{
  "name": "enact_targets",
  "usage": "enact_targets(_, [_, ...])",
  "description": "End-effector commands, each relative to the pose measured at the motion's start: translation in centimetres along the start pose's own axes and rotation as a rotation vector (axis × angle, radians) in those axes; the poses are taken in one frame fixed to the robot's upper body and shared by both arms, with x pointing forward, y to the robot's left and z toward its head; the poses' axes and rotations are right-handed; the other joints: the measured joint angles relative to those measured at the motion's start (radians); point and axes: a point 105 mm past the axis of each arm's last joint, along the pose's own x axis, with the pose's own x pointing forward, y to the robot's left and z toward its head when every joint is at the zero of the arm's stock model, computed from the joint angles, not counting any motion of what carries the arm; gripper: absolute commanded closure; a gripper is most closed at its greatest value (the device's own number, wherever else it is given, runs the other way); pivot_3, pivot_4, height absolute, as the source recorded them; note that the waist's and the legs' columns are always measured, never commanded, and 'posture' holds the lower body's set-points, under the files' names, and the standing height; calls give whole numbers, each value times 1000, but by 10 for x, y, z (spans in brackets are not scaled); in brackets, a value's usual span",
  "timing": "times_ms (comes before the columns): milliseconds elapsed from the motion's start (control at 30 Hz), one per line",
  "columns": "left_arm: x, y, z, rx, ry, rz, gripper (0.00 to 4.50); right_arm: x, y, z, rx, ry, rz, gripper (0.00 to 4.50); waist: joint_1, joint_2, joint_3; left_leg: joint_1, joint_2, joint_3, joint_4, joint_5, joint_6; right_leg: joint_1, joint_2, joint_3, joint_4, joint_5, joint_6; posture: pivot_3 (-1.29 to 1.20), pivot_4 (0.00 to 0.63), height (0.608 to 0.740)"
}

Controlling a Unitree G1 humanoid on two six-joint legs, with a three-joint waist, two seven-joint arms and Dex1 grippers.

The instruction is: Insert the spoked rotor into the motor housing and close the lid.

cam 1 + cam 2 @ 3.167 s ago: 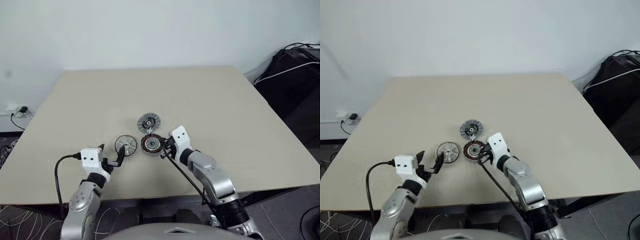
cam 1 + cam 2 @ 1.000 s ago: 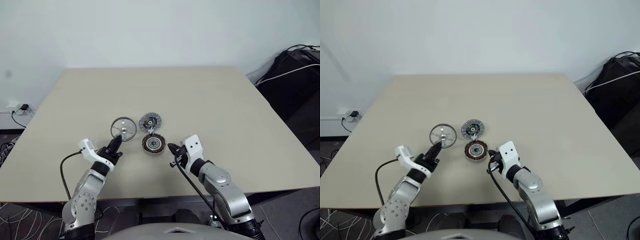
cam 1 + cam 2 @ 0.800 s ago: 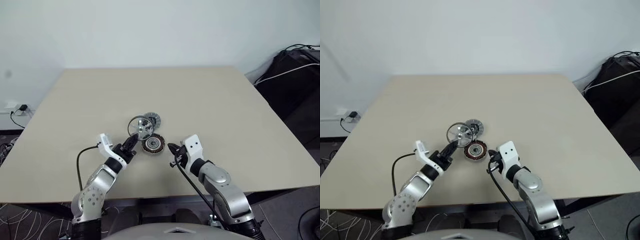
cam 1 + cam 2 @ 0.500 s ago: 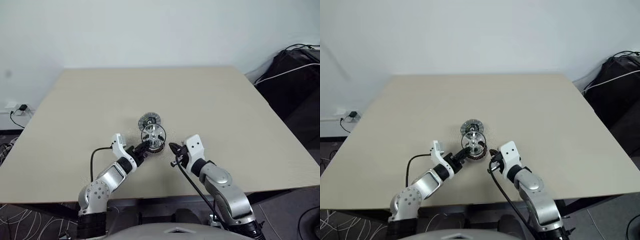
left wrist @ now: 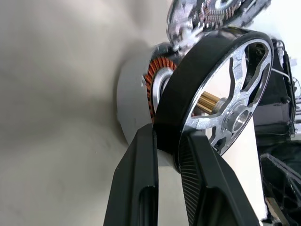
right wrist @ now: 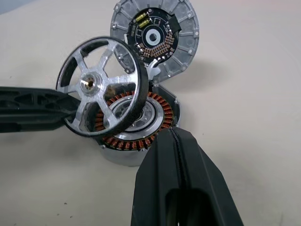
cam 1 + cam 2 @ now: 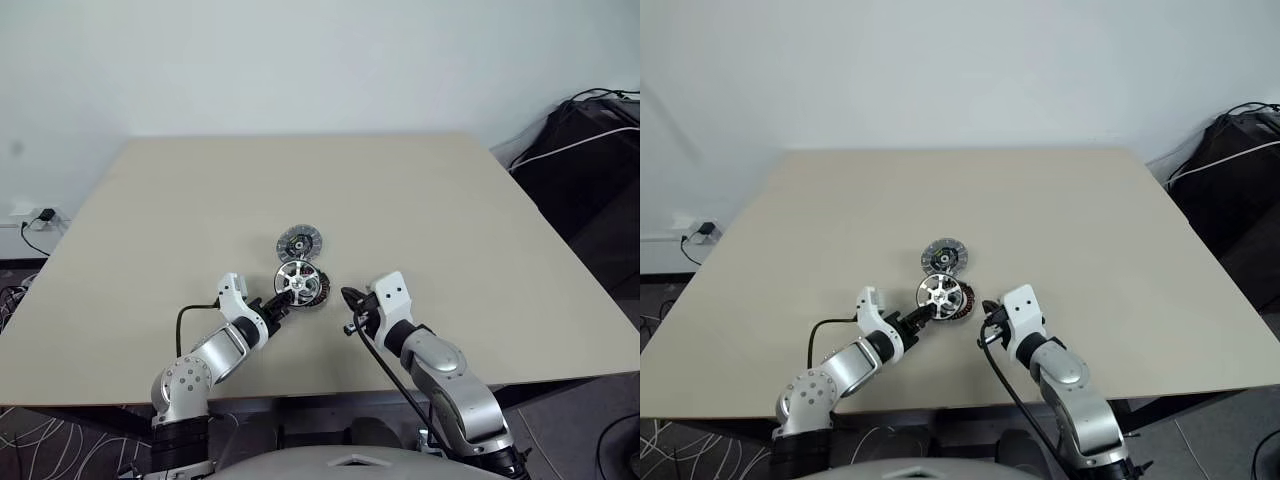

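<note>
My left gripper [image 7: 278, 300] is shut on the rim of the spoked rotor [image 7: 297, 279], a shiny silver wheel with a brass hub. The rotor [image 6: 101, 87] hangs tilted just over the motor housing [image 6: 136, 127], its lower edge close to the copper windings; I cannot tell whether they touch. The housing [image 7: 316, 291] sits on the table a little in front of the lid [image 7: 299, 242]. The lid [image 6: 155, 33] lies flat with its circuit-board face up. My right gripper [image 7: 347, 297] is shut and empty, its tips [image 6: 171, 134] right beside the housing's rim.
The beige table [image 7: 450, 200] spreads wide behind and to both sides of the parts. A black bag with cables [image 7: 590, 140] stands past the table's right edge. A wall socket with a plug [image 7: 35, 220] sits low at the left.
My left gripper has lifted the rotor off the table and carried it rightward, from left of the lid to just over the housing, and tilted it. The right gripper has shifted a little to the right.
</note>
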Motion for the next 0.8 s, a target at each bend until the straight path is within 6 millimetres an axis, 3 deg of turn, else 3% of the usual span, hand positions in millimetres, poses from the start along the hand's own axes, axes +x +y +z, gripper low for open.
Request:
enact_targets(33, [6,-22,-6,-56,21,-80,4093,0,1,20,-22,-76,6,4500,0,0,0,0,0,0,0,0,0,0,0,0,0,0,0,0,0,740])
enact_targets(800, [11,-38,-1,-70,36,-125,4093,-1,-1,19,-19,-78,-6,4500,0,0,0,0,0,0,0,0,0,0,0,0,0,1,-2,0,0,740])
